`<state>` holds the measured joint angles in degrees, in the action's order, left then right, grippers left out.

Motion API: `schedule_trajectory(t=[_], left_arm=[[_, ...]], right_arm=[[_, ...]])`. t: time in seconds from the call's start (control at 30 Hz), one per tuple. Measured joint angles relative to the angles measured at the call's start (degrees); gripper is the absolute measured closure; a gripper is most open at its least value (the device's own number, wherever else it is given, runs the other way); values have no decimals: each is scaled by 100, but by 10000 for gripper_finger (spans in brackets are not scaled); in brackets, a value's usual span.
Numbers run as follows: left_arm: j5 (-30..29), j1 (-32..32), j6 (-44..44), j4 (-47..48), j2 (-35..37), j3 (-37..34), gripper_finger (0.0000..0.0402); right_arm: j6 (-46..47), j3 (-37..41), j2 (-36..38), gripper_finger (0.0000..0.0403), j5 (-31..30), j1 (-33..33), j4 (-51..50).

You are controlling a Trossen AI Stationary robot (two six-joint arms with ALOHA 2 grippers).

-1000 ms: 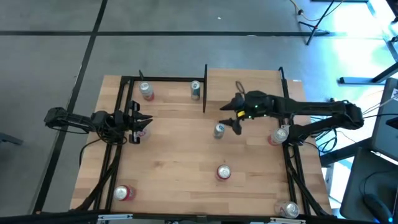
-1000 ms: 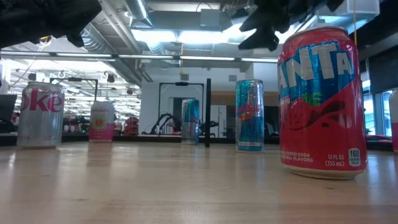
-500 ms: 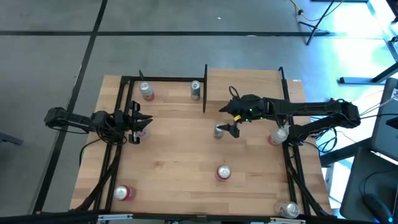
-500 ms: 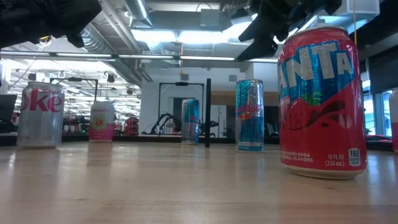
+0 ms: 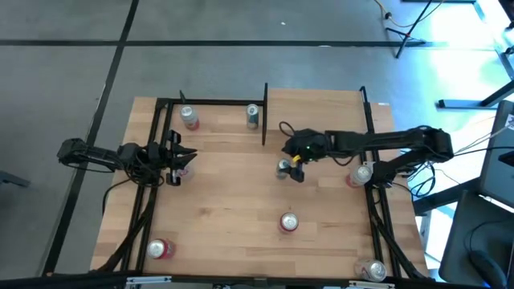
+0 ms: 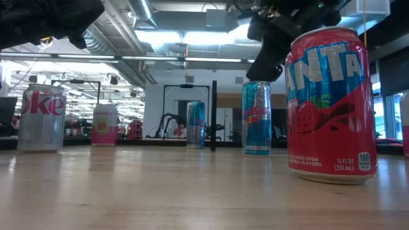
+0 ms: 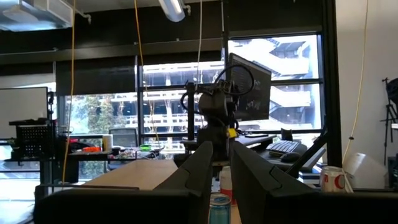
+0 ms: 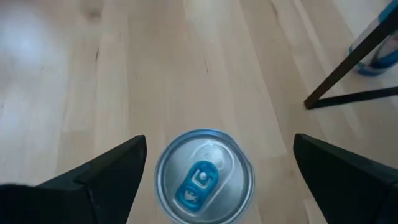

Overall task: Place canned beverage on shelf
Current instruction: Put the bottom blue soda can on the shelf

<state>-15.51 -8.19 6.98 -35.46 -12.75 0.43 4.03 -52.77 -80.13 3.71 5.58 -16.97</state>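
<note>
Right gripper spread wide directly above slim blue aluminium can, can upright just in front of small light-wood shelf, left gripper pinched closed far across.

Light source: ceiling lamps glare white in the low view; daylight fills the windows behind.
Overhead view: evenly lit, blue-white glare at the right edge.
Shadows: soft and faint on the tabletop.
Focus: red can sharp; right wrist view slightly soft.
Silhouettes: wrist fingers dark.
</note>
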Motion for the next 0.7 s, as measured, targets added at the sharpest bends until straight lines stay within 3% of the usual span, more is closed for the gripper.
schedule_trajectory(t=[0.23,0.47,0.7], left_arm=[[-1,2,-44,2,0,0,353],[-2,2,-44,2,0,0,353],[-3,2,-43,-5,2,0,353]], right_arm=[[-4,0,-95,13,-3,-234,-36],[-108,2,-149,13,-1094,-573,-404],[-101,3,-313,13,-1207,-638,-165]])
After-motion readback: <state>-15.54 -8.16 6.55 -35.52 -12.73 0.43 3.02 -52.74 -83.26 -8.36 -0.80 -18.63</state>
